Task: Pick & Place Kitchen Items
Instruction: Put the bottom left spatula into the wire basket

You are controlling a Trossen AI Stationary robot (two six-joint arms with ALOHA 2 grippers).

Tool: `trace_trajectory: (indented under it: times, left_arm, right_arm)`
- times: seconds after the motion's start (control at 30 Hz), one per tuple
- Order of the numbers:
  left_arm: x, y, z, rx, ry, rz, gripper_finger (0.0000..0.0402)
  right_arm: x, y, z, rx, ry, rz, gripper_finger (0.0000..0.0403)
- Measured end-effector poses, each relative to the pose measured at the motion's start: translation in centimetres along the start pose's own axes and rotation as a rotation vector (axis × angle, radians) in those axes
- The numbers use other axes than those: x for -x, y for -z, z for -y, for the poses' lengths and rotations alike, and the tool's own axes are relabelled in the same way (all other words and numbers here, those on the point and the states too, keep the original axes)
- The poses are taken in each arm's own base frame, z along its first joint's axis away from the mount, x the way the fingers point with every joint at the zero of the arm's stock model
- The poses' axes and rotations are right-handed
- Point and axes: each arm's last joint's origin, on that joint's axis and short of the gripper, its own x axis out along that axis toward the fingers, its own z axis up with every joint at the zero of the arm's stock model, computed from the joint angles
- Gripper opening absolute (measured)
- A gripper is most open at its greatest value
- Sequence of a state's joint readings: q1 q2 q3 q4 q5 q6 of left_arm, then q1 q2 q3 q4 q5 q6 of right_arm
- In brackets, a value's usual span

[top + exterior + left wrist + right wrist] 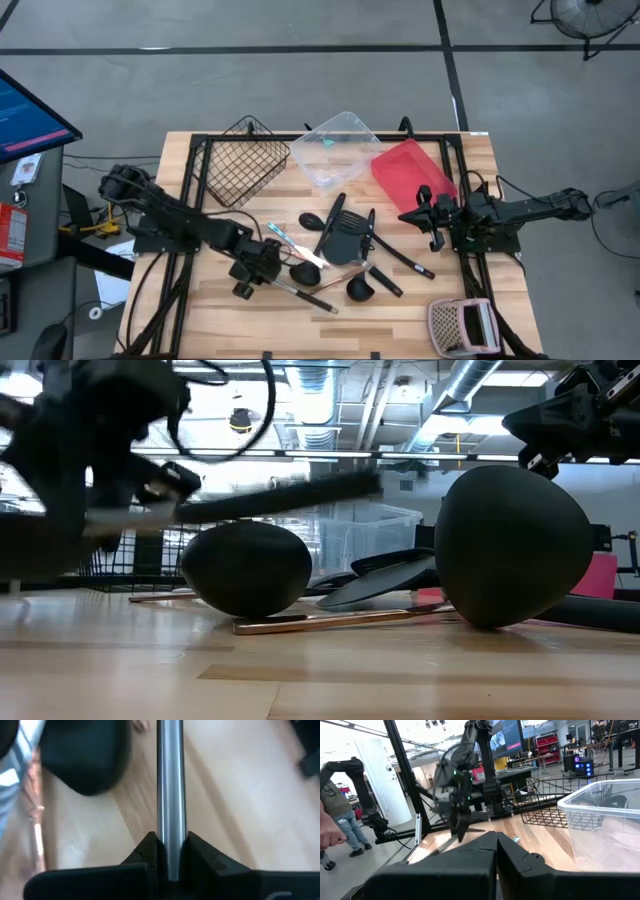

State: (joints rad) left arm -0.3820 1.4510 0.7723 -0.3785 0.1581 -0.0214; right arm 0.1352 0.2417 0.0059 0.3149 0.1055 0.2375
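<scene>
A heap of black and steel-handled kitchen items lies on the wooden table's middle. Two black rounded utensil heads rest on the boards, with a thin copper-coloured piece flat before them. My left gripper is at the heap's near-left side, shut on a steel-handled utensil whose head does not show. My right gripper waits shut and level beside the red tray, touching nothing. My left gripper pinches the utensil's round steel handle between its two fingers. The fingers slant down from above and lie across the handle. In the low view the long handle hangs clear of the table, near level, its free end a little higher.
At the table's far side stand a black wire basket, a clear tub and a red tray. A pinkish-white perforated box sits at the near right corner. Bare boards lie along the near edge. A person stands off the table's near side.
</scene>
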Motion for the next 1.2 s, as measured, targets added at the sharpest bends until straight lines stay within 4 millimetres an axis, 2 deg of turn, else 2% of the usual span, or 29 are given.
trace_trajectory:
  times: [0.2, 0.33, 0.43, 0.53, 0.6, 0.7, 0.8, 0.97, 1.1, 1.2]
  left_arm:
    - [4.9, -0.9, 0.7, 0.18, 0.012, 0.215, 0.0044]
    - [8.7, -1.5, 1.0, 0.309, -0.042, 0.46, 0.0044]
    - [11.8, -2.0, 0.9, 0.372, -0.187, 0.707, 0.0044]
    - [15.1, -2.1, 0.5, 0.449, -0.404, 0.956, 0.0045]
    - [17.0, -1.7, 0.0, 0.517, -0.575, 1.073, 0.0045]
    - [19.3, -0.6, -0.8, 0.637, -0.798, 1.161, 0.0046]
    - [20.7, 0.5, -1.8, 0.664, -0.991, 1.155, 0.0046]
    - [21.7, 1.5, -4.0, 0.656, -1.272, 1.032, 0.0046]
    - [21.6, 2.1, -6.1, 0.616, -1.433, 0.842, 0.0046]
    - [20.8, 3.0, -7.8, 0.638, -1.48, 0.696, 0.0046]
  right_arm:
    - [0.0, 0.0, 0.0, 0.0, 0.0, 0.0, 0.0]
    - [0.0, 0.0, 0.0, 0.0, 0.0, 0.0, 0.0]
    - [0.0, 0.0, 0.0, 0.0, 0.0, 0.0, 0.0]
    - [0.0, 0.0, 0.0, 0.0, 0.0, 0.0, 0.0]
    - [0.0, 0.0, 0.0, 0.0, 0.0, 0.0, 0.0]
    - [0.0, 0.0, 0.0, 0.0, 0.0, 0.0, 0.0]
    - [0.0, 0.0, 0.0, 0.0, 0.0, 0.001, 0.0]
    - [0.0, 0.0, 0.0, 0.0, 0.002, 0.001, 0.0]
    - [0.0, 0.0, 0.0, 0.0, 0.004, 0.002, 0.0]
    - [0.0, 0.0, 0.0, 0.0, 0.004, 0.002, 0.0]
